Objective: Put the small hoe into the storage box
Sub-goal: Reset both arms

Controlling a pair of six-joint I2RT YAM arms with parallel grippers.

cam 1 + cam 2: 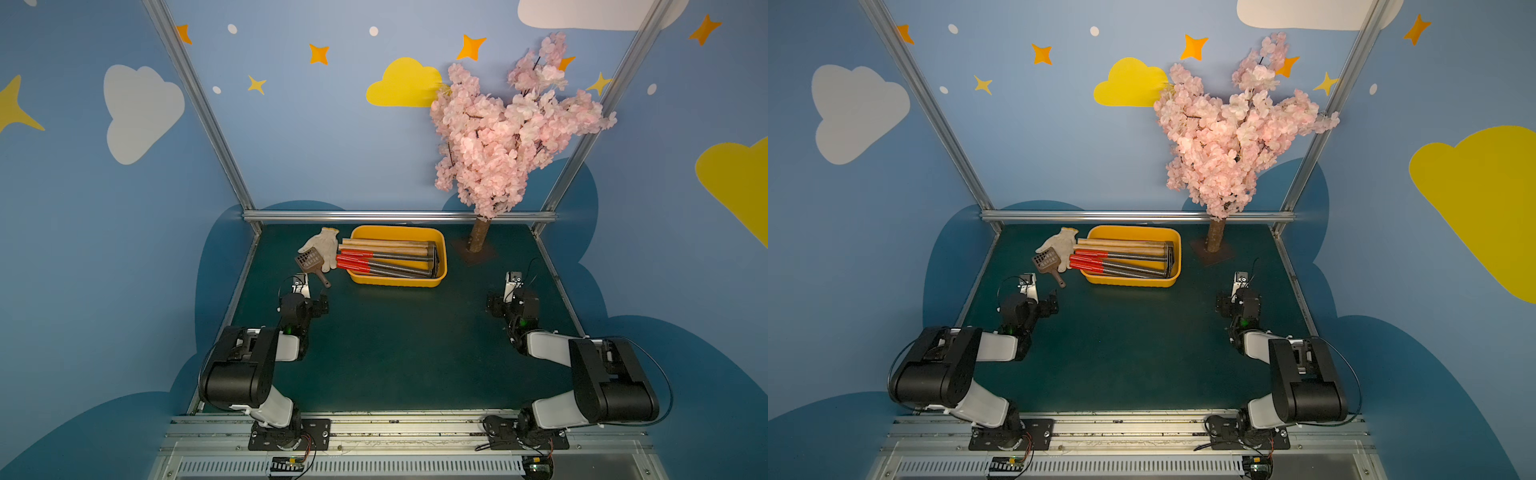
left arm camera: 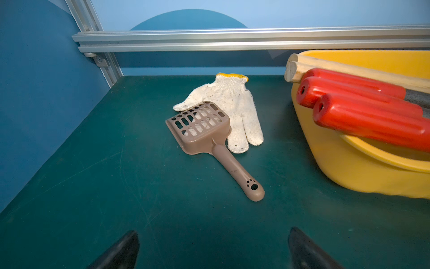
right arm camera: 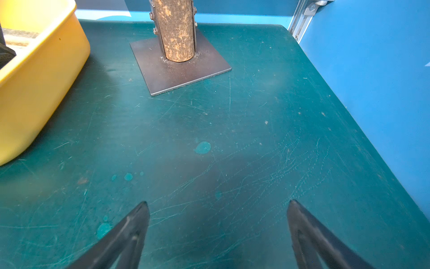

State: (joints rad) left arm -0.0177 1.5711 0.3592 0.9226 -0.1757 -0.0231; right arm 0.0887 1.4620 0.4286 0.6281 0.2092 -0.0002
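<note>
The yellow-orange storage box stands at the back middle of the green table. Several long tools lie in it, with red grips and wooden handles sticking out over its left rim and dark heads at its right end. Which of them is the small hoe I cannot tell. My left gripper is open and empty, low over the table in front of the box's left end. My right gripper is also open and empty, off to the front right of the box.
A brown slotted scoop lies partly on a white work glove left of the box, just ahead of my left gripper. A pink blossom tree with its trunk on a metal plate stands at the back right. Aluminium rails edge the table.
</note>
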